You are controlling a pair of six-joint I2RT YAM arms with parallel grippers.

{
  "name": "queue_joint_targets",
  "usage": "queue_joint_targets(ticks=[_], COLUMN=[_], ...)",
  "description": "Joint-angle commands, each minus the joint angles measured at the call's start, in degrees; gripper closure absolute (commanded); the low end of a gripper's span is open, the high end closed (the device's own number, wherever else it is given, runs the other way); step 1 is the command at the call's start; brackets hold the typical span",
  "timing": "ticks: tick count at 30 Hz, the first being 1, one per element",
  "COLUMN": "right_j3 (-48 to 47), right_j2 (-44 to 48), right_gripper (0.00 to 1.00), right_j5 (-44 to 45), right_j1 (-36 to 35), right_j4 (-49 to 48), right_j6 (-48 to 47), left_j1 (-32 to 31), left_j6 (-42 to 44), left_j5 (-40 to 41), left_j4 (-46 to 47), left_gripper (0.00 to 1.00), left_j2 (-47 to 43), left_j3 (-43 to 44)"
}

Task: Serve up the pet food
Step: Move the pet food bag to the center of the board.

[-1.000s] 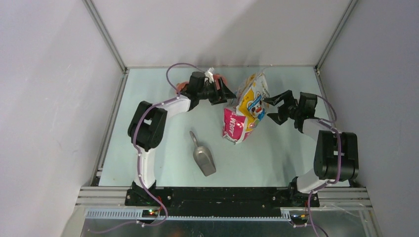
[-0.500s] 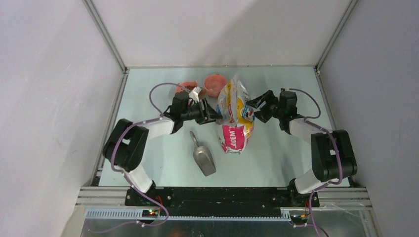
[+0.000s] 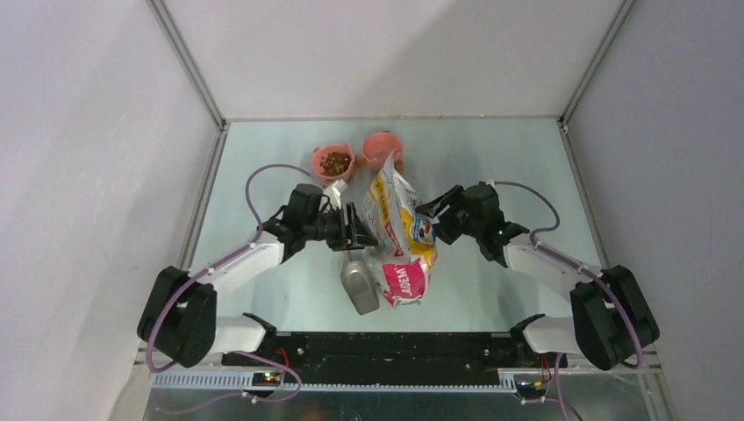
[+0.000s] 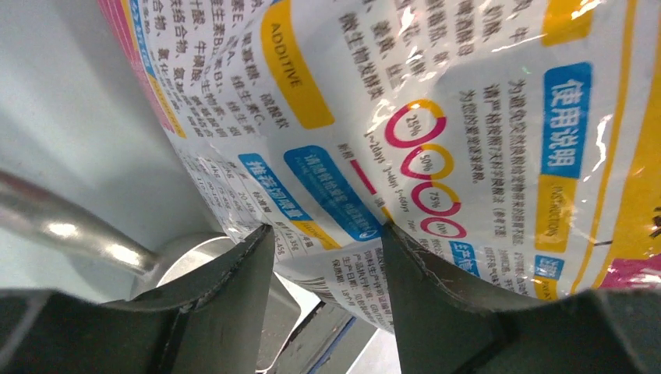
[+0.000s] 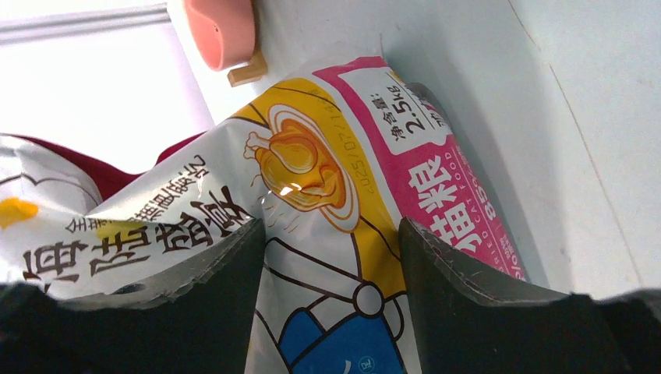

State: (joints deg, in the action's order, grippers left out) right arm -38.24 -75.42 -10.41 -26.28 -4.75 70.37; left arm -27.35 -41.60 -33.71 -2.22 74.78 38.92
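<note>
Brown pet food (image 3: 334, 163) lies in the left of two pink bowls (image 3: 336, 154) at the back. The white, yellow and pink cat-food bag (image 3: 399, 237) stands tilted in the middle, its pink lower end beside the grey metal scoop (image 3: 358, 285). My left gripper (image 3: 361, 235) presses into the bag's left side. In the left wrist view a fold of printed bag (image 4: 405, 140) fills my left gripper (image 4: 327, 230). My right gripper (image 3: 427, 224) grips the opposite side. There the bag's front (image 5: 335, 257) bulges between both fingers of my right gripper (image 5: 331, 226).
The second pink bowl (image 3: 382, 147) stands just behind the bag's top and shows in the right wrist view as the pink bowl (image 5: 222, 31). The scoop's handle (image 4: 70, 230) runs under the left gripper. Grey walls close in the table on three sides.
Both arms have brought the bag from the back right toward the near edge and leftward. Both sets of jaws have narrowed onto it. The two bowls now show behind it.
</note>
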Motion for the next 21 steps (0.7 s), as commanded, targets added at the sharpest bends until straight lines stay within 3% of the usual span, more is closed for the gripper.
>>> queue_joint_targets(ticks=[1,7,11,17,21], right_j3=[1.73,1.55,-0.63,-9.23,-15.97], right_j2=[2.71,4.15,7.24,11.78,16.28], right_gripper=[0.43,0.39,0.34,0.26,0.23], right_j5=[-10.30,-6.81,-2.71,7.79,10.02], right_j1=[-9.53,-11.56,-10.77,-6.11,-1.96], right_j4=[10.65,11.73,16.65,31.38,37.14], right_j6=[14.69,17.67,13.24,-6.69,-19.58], left_j1=[-1.26,0.87,2.95,4.65,6.19], left_j6=[5.31,4.77,4.91,10.75,15.12], left_j5=[3.70,4.05,3.75,10.12,17.09], left_j4=[-4.80,-5.30,-6.37,-18.94,-27.07], left_gripper=[0.41,0.41,0.41,0.39,0.36], left_j2=[-1.82,-0.95,-0.59,-2.04,-4.93], left_j3=[6.84,8.77,11.23,20.93,26.98])
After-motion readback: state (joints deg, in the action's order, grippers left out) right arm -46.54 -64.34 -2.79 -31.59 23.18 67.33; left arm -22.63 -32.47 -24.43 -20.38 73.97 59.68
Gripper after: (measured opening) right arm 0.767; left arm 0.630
